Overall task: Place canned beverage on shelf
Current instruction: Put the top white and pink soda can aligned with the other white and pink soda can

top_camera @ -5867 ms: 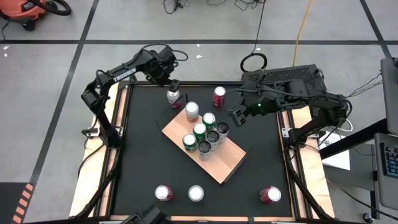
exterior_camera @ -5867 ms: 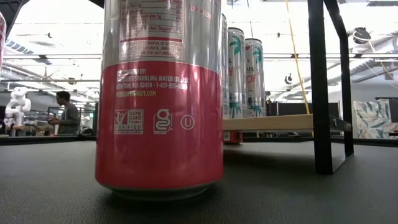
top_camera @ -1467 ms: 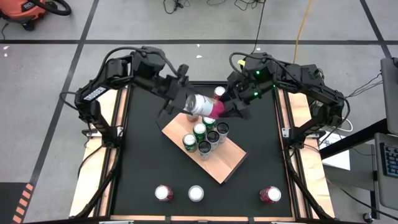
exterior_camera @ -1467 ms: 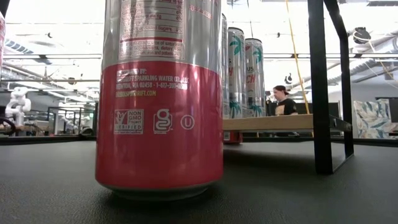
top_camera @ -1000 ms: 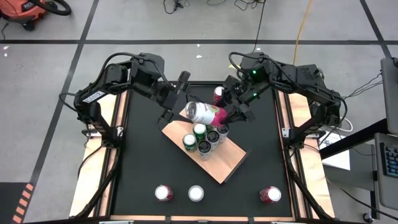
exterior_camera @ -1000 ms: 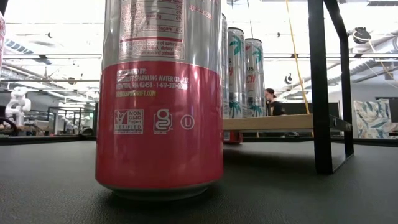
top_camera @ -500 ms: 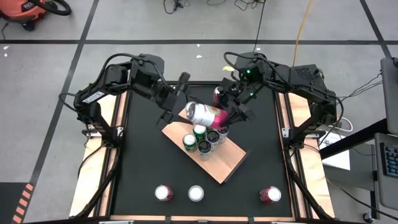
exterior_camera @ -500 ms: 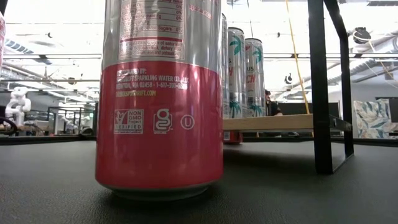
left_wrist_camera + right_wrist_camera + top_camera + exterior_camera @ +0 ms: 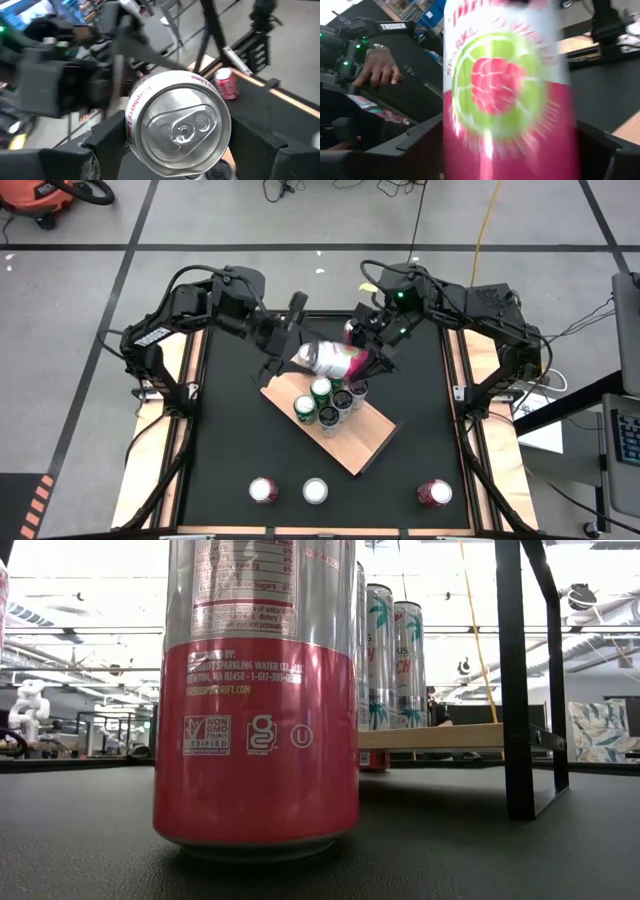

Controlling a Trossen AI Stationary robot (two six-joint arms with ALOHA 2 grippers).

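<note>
Raspberry can (image 9: 333,359) held sideways in the air between both grippers, above the far end of the shelf (image 9: 355,442).

The right gripper (image 9: 372,360) pinches the can's pink lower half, its fingers on either side of the body in the right wrist view; the can's silver top (image 9: 179,131) points toward the left gripper (image 9: 283,338), whose fingers stand spread to either side of that top, and whether they touch it cannot be told. The shelf lies at an angle on the black table (image 9: 230,440), with 7 cans (image 9: 328,398) upright on its far half just beside the held can. 1 can (image 9: 351,330) stands on the table behind the right gripper, and 3 cans (image 9: 315,491) stand in a row near the front edge. In the right wrist view a person's hand (image 9: 380,68) rests on equipment beyond the table.
</note>
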